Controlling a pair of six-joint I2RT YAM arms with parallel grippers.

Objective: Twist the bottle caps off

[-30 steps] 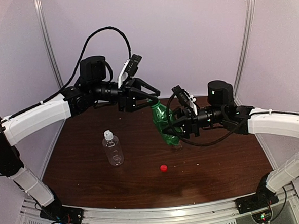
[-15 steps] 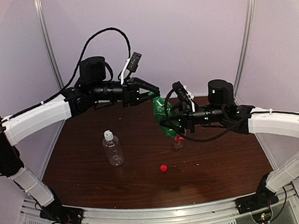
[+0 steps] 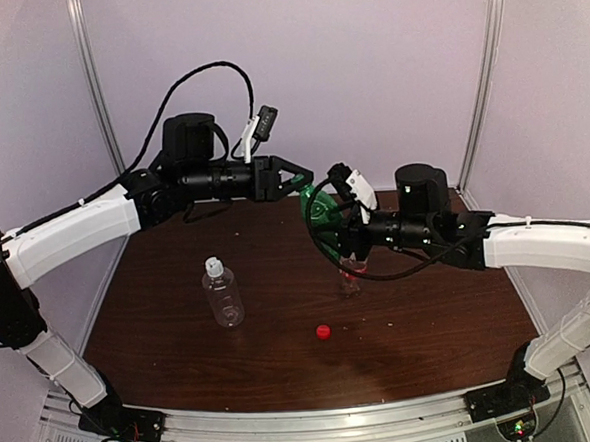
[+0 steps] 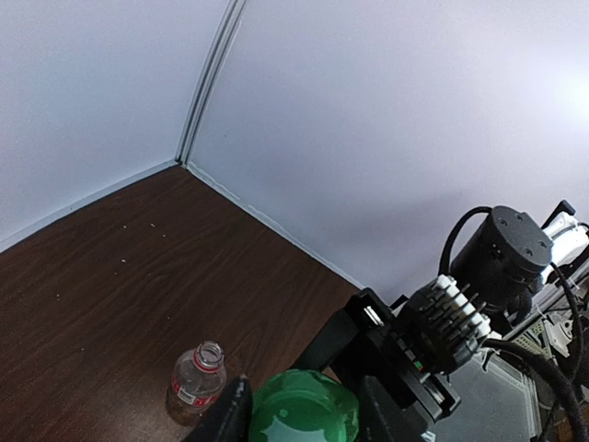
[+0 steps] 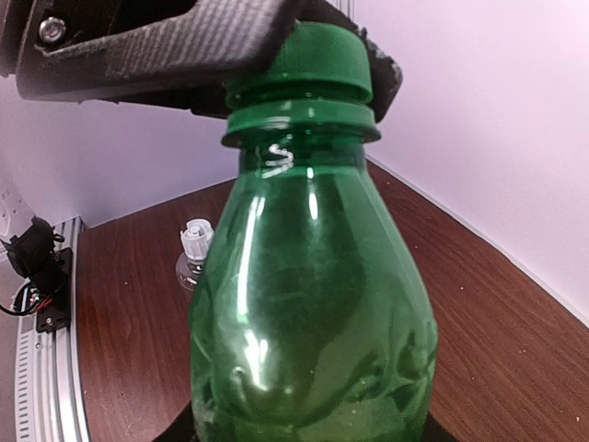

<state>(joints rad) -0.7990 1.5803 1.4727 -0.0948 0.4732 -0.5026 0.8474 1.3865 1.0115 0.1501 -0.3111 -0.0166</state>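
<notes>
My right gripper (image 3: pixel 333 235) is shut on the green bottle (image 3: pixel 320 212) and holds it tilted above the table. The right wrist view shows the green bottle (image 5: pixel 308 304) close up. My left gripper (image 3: pixel 302 186) is shut on its green cap (image 5: pixel 322 57), with a finger (image 5: pixel 175 41) lying over the cap. A clear bottle with a red label (image 3: pixel 350 276) stands open on the table and also shows in the left wrist view (image 4: pixel 196 382). A red cap (image 3: pixel 323 331) lies in front of it. A wider clear bottle (image 3: pixel 222 294) with a white cap (image 3: pixel 213 267) stands at the left.
The brown table (image 3: pixel 432 323) is closed in by pale walls at the back and sides. A metal rail (image 3: pixel 317 420) runs along the near edge. Both arms meet above the table's back middle.
The green bottle has been moved toward the back, uncovering the red-label bottle behind it. My left wrist has turned while at the green cap.
</notes>
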